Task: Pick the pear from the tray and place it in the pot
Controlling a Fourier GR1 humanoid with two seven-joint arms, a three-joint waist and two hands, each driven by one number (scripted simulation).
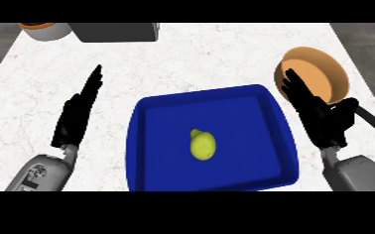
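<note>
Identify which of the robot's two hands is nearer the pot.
The right hand: it shows right beside the pot, whereas the left hand is open over the counter, left of the tray.

One pear [203, 145], one tray [205, 94] and one pot [311, 72] are counted. One grey box [117, 31] and one round container [42, 29] are seen towards eleven o'clock. Two hands are counted as well: left hand [77, 111] and right hand [319, 114].

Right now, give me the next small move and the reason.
Probably swing the right hand left over the pear: it lies untouched in the tray, and that hand is open beside the tray's right rim, nearest the pot.
</note>
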